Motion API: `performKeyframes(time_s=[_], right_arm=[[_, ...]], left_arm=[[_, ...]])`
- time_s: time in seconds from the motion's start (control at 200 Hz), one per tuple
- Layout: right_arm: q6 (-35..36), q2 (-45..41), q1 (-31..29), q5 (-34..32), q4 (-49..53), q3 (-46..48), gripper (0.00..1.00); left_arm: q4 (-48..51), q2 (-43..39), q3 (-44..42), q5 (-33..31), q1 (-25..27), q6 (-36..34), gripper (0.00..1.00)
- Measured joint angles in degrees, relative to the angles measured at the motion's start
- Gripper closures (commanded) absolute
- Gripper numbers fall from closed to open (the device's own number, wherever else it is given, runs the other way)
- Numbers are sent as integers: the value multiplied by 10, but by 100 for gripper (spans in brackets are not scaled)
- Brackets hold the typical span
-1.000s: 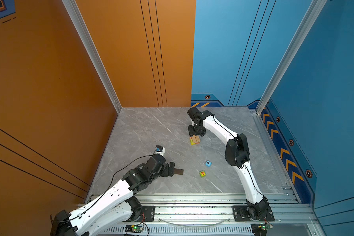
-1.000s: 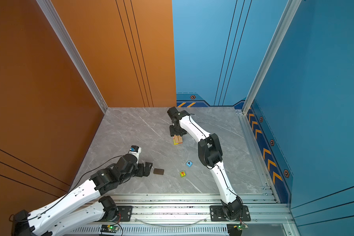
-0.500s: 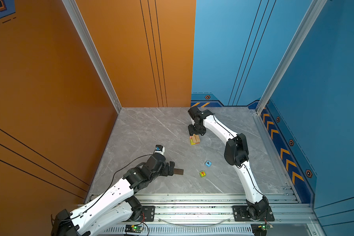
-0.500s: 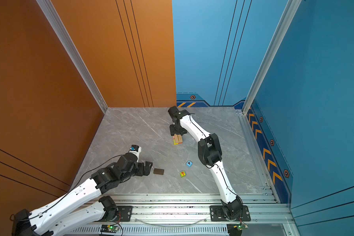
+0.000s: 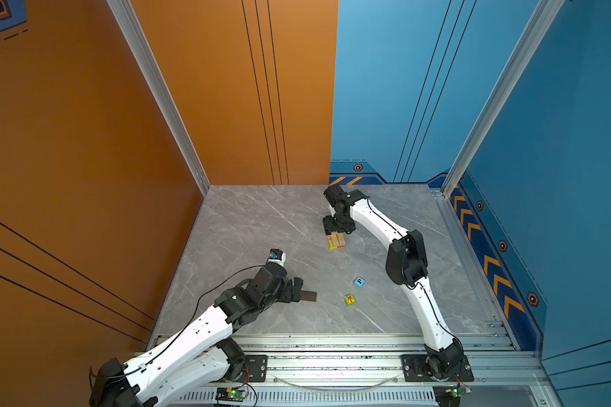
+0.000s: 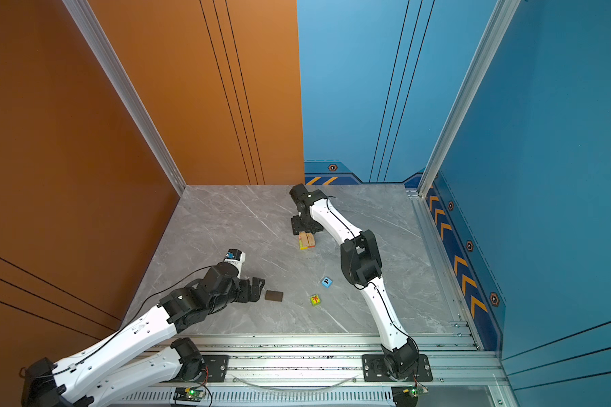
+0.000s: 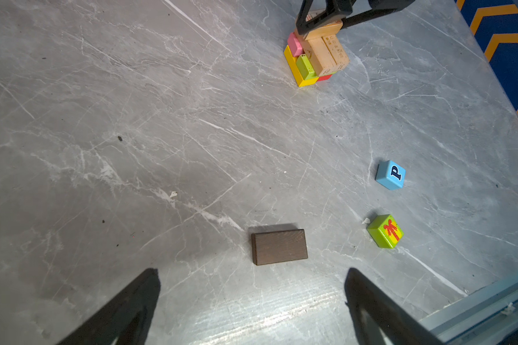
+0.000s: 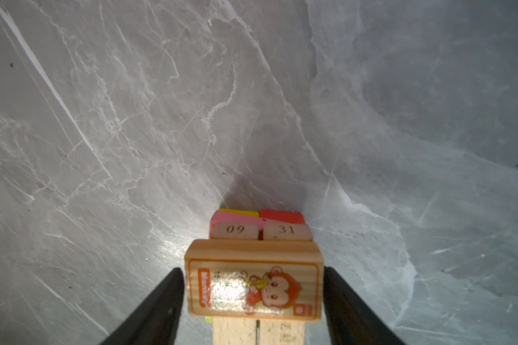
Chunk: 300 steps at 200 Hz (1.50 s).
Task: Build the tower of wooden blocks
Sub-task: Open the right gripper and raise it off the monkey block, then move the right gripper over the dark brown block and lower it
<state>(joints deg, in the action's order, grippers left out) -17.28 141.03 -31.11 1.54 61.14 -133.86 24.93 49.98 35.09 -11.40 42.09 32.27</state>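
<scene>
The wood block tower [image 5: 336, 241] [image 6: 307, 241] [image 7: 317, 56] stands mid-table: yellow, red, pink and lime flats under tan blocks. A tan monkey-picture block [image 8: 253, 286] lies across its top. My right gripper [image 5: 337, 230] [image 8: 252, 268] straddles that block, open, with slim gaps at both ends. A dark brown block [image 5: 309, 296] [image 7: 279, 246] lies flat just ahead of my open, empty left gripper [image 5: 298, 289] [image 7: 251, 270]. The blue "P" cube [image 5: 359, 281] [image 7: 391, 174] and the green cube [image 5: 349, 300] [image 7: 385, 231] sit loose to the right.
The grey marble table [image 5: 254, 225] is walled by orange panels on the left and blue panels at the back and right. A metal rail [image 5: 332, 349] carrying both arm bases runs along the front edge.
My right gripper's jaws have widened around the tan monkey block on the tower. The left arm has shifted only slightly. No block has moved.
</scene>
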Motion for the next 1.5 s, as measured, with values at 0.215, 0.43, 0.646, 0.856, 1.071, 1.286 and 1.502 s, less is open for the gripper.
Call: performKeyframes(time_s=[0.215,0.43,0.646,0.856,1.071,1.286,1.502], right_arm=[[8,0,0,-1,0,0,7],[8,-14,-1,-14,1,12,6],[-2,-118,-9,-37,3,86,5],[-25,-228,-25,-50,-14,194,3],[-59,-313,-71,-68,-37,342,2],[-102,-402,-128,-90,-57,461,0],[-160,-464,-191,-95,-90,533,1]], left_arm=[[-1,3,0,2,-2,-2,2],[2,-8,0,2,-2,-2,2],[24,-63,0,1,0,7,2],[63,-116,-16,-20,50,49,2],[98,-132,-41,-67,148,98,2],[107,-132,-61,-110,230,141,0],[111,-148,-97,-149,295,188,2]])
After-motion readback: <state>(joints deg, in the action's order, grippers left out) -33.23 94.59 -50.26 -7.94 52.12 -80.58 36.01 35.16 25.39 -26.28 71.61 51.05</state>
